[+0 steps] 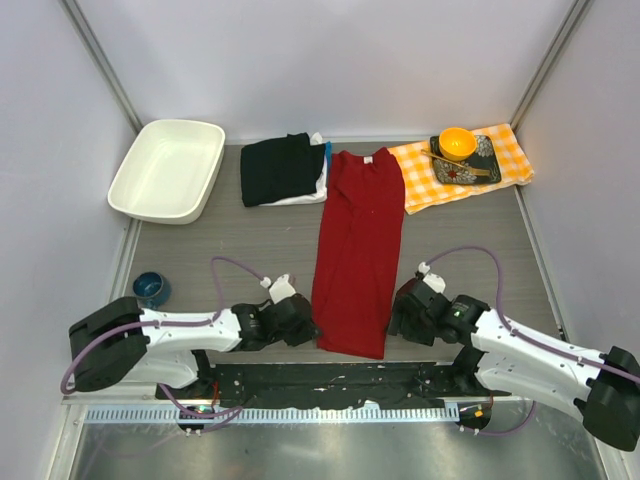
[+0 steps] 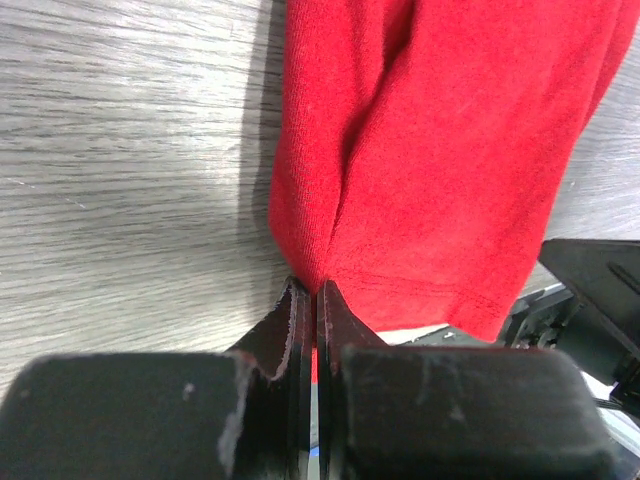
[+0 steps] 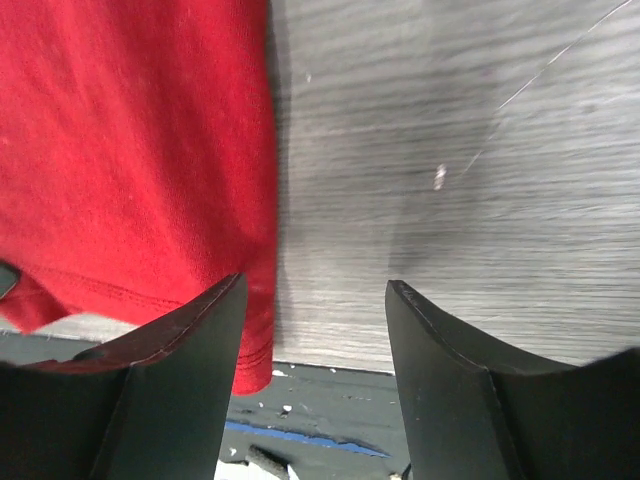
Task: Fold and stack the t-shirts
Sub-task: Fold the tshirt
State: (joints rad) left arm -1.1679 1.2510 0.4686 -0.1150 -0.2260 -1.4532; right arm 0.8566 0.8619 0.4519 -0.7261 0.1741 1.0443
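Bright red short-sleeved cloth t-shirt lies mid-table as a long narrow strip, collar at 12 o'clock, hem at 6 o'clock near the arm bases. Sleeves tucked in; lengthwise fold looks done.

Left gripper sits at the hem's 7 o'clock corner, jaws clenched with a sliver of red cloth pinched between them. Right gripper sits at the 5 o'clock corner, jaws spread wide, one finger over the shirt's edge and the other over bare grey wood-grain table. Holding nothing.

Folded black t-shirt rests on a folded white t-shirt at 11 o'clock, just beside the collar.

Judgement: the step in hand is taking both hem corners for the crosswise fold. Next, the right jaws need to close on their corner. Then both arms lift evenly and carry the hem toward 12 o'clock.
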